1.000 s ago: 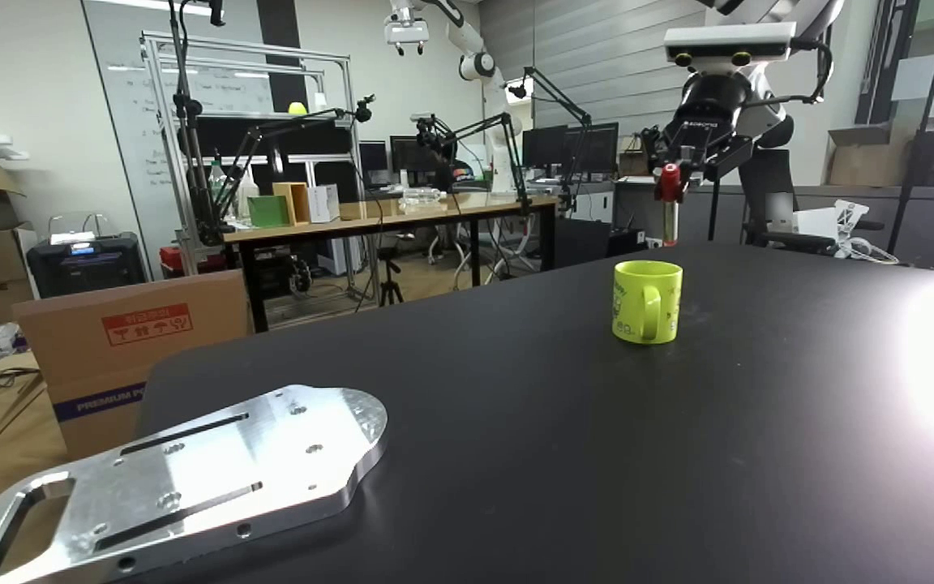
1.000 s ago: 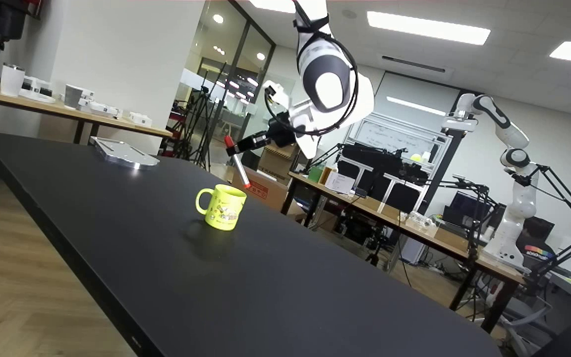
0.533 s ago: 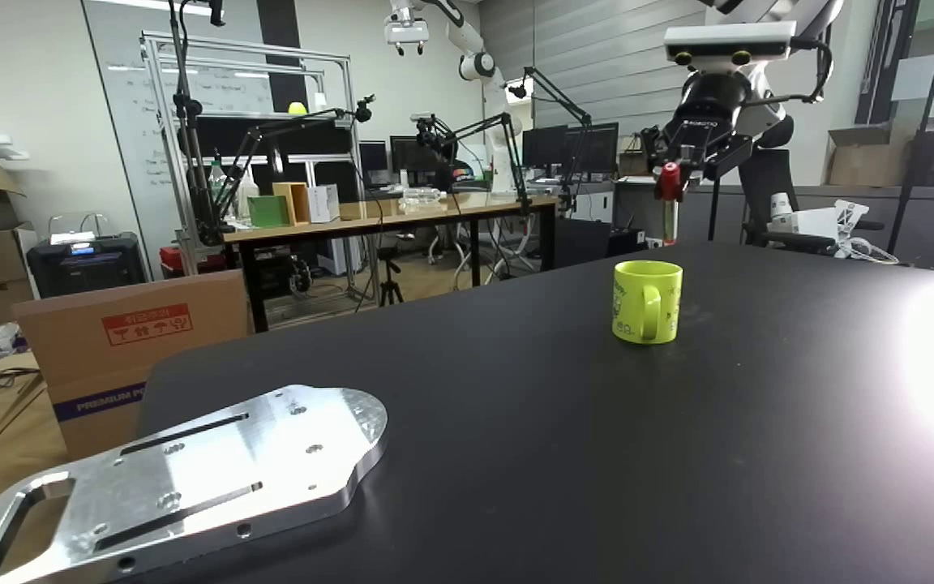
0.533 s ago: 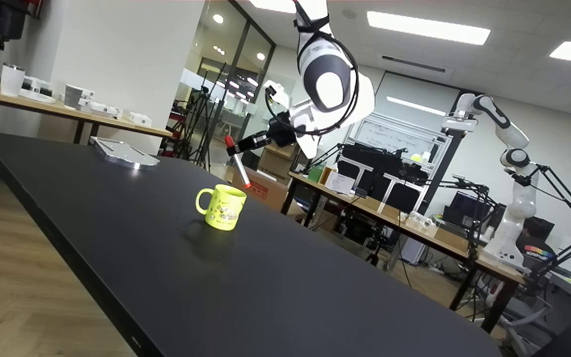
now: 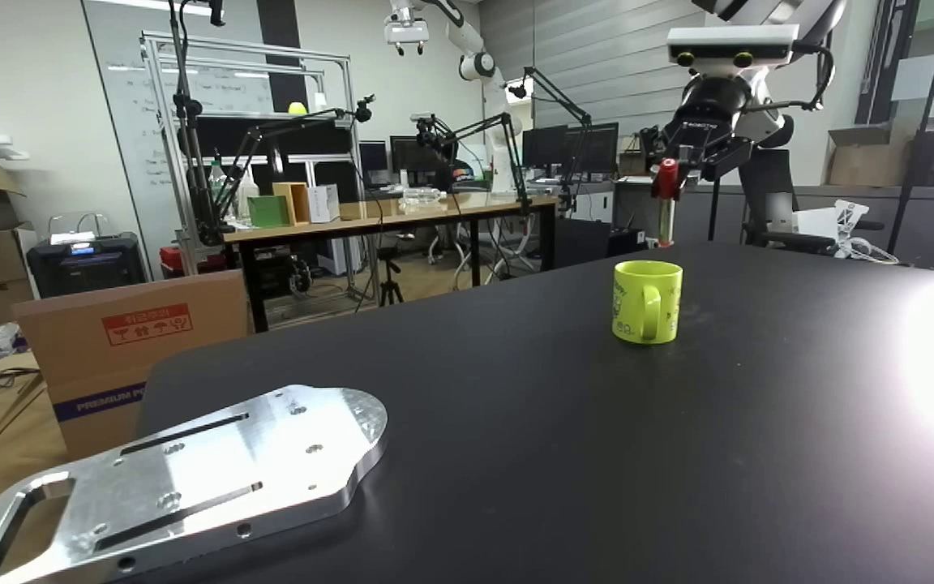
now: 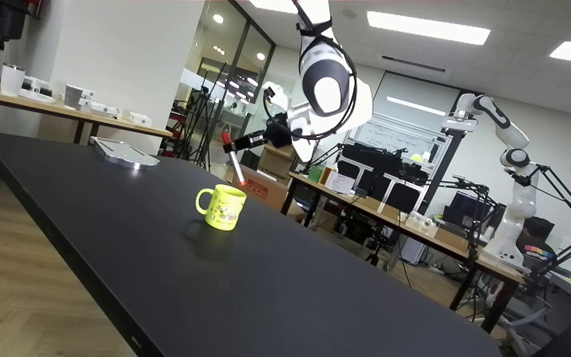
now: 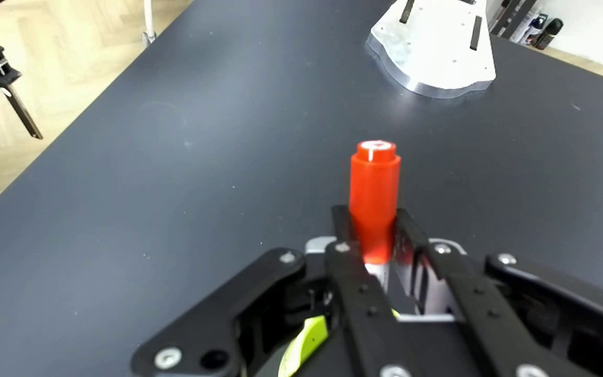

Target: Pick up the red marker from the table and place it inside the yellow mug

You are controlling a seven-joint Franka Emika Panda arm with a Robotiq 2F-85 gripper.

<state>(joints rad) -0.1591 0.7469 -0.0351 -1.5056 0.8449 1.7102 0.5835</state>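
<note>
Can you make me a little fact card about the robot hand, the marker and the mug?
Gripper: closed on the red marker
Marker colours: pale middle, red ends
Marker place: in the air, not in the yellow mug
Mug: upright on the black table
Also there: shiny metal plate
Left to do: put the marker inside
Can't tell: whether it's right over the opening

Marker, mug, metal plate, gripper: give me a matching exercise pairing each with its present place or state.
1. marker
2. mug
3. metal plate
4. gripper

A. silver, lying flat
B. black, shut on a slim item
C. yellow-green, standing upright on the table
D. held in mid-air, red at both ends

Pairs: 1-D, 2-C, 3-A, 4-B
</note>
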